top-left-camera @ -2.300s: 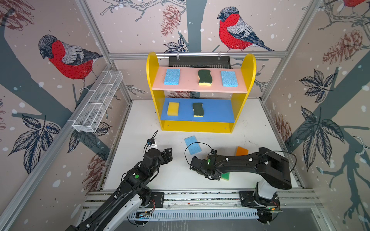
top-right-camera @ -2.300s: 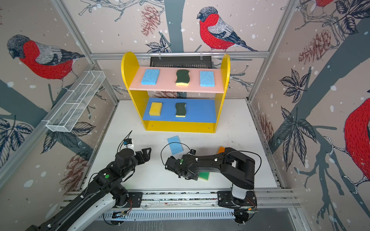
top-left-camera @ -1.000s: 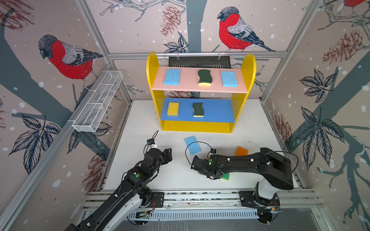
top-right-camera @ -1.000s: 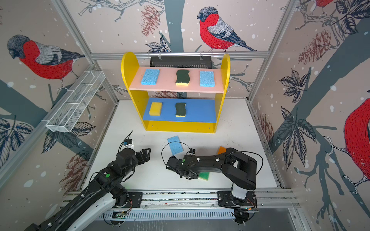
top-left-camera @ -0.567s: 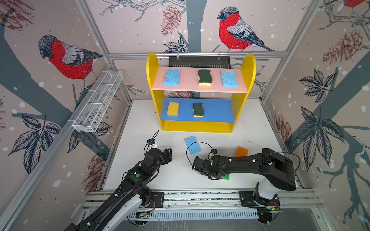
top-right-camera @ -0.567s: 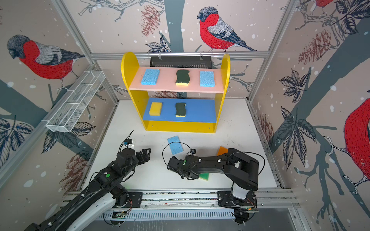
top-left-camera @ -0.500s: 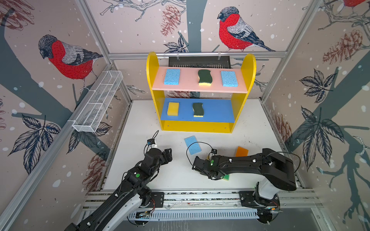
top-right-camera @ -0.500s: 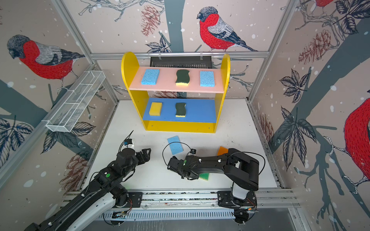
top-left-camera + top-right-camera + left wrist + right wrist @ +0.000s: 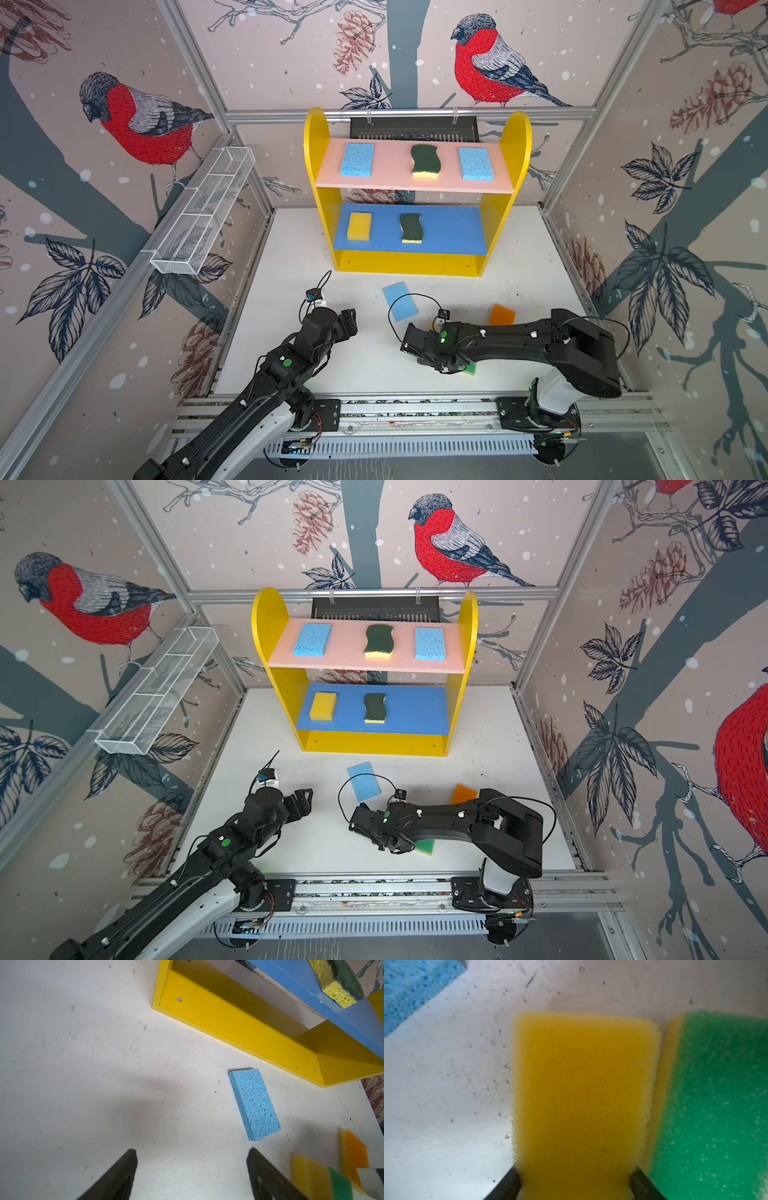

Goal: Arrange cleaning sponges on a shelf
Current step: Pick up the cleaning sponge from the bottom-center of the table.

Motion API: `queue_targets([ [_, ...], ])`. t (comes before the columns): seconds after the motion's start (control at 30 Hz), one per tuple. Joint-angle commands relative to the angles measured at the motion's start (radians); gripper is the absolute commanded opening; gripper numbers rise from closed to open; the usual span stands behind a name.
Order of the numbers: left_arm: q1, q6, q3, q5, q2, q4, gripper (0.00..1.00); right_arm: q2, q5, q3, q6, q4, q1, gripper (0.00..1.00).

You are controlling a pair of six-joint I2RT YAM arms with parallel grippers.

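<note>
The shelf [image 9: 316,166] stands at the back. Its pink board carries two light blue sponges [image 9: 356,160] and a dark-green wavy one [image 9: 424,161]. Its blue board carries a yellow sponge [image 9: 359,225] and another dark-green one [image 9: 410,227]. On the table lie a light blue sponge [image 9: 400,301] [image 9: 254,1104], an orange one [image 9: 502,314] and a green one [image 9: 470,368] [image 9: 716,1095]. My right gripper [image 9: 575,1176] [image 9: 436,361] points down, part open around a yellow sponge [image 9: 579,1088] next to the green one. My left gripper [image 9: 191,1157] [image 9: 348,322] hangs open over bare table.
A long white wire-mesh basket [image 9: 203,216] hangs on the left wall. A black slotted panel [image 9: 413,129] sits behind the shelf. An aluminium rail [image 9: 415,409] runs along the table's front edge, carrying both arm bases.
The right gripper's jaws have narrowed onto the yellow sponge. The left arm has stayed still.
</note>
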Motion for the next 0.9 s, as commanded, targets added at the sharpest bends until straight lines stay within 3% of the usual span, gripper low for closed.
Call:
queue_targets([
  [0.0,0.001,-0.001,0.012,-0.023,0.004,-0.011,0.84,-0.024,0.064,0.023,-0.038,-0.059,0.003,0.63],
  [0.4,0.0,-0.005,0.02,-0.048,0.006,-0.026,0.84,-0.177,0.175,0.045,-0.193,-0.102,-0.092,0.63],
  [0.87,0.001,-0.016,0.049,-0.113,0.007,-0.058,0.83,-0.265,0.237,0.093,-0.543,-0.033,-0.283,0.63],
])
